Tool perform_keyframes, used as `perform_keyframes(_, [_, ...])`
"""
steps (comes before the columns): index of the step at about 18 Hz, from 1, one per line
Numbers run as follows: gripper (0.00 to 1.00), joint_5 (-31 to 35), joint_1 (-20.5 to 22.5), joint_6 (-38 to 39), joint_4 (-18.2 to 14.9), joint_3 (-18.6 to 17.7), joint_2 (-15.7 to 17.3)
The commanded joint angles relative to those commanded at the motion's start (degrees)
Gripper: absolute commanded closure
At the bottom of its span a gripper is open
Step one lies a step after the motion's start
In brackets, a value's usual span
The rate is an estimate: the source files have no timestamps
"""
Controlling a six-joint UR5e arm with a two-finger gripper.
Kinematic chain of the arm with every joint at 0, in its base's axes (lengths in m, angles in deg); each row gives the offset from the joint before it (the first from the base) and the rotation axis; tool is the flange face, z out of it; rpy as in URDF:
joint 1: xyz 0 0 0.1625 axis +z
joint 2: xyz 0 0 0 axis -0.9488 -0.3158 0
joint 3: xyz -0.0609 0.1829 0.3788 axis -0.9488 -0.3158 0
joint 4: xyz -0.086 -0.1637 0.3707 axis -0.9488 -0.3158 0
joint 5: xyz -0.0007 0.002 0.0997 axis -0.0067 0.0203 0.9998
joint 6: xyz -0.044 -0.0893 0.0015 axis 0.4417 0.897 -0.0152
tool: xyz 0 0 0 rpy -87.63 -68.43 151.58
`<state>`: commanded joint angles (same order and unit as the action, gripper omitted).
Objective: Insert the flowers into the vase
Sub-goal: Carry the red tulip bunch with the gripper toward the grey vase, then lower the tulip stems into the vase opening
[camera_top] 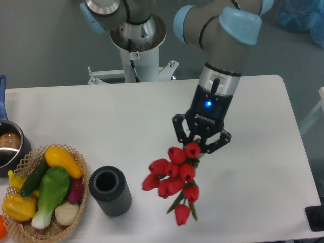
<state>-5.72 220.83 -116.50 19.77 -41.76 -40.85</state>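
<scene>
At the far left edge of the white worktop [126, 111] sits a metal pot [9, 147] with a blue handle, cut off by the frame. Just beside it, at the front left corner, a wicker basket [78, 202] holds toy vegetables [48, 190] in yellow, green and purple. Close to the basket's right rim stands the vase [110, 191], a dark ribbed cylinder, upright, its round mouth open to the top. A strip of bare white lies between the vase and the red tulips [174, 177], which hang to its right in a bunch, buds spread and tipped down toward the front edge, a few green stems showing at the bottom. My fingers [201, 147] are closed around the top of that bunch, above the worktop; I cannot tell how tightly they pinch. To my right the worktop runs bare to its rounded right edge.
</scene>
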Motion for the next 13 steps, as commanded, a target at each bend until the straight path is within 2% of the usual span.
perform_keyframes(3, [1.00,-5.4,-0.2,0.7,0.5,0.0,0.4])
perform_keyframes(8, [1.00,-21.7,1.4,1.8,0.3,-1.2,0.4])
perform_keyframes(13, [1.00,-24.4,1.2,1.1,0.5,-1.5,0.2])
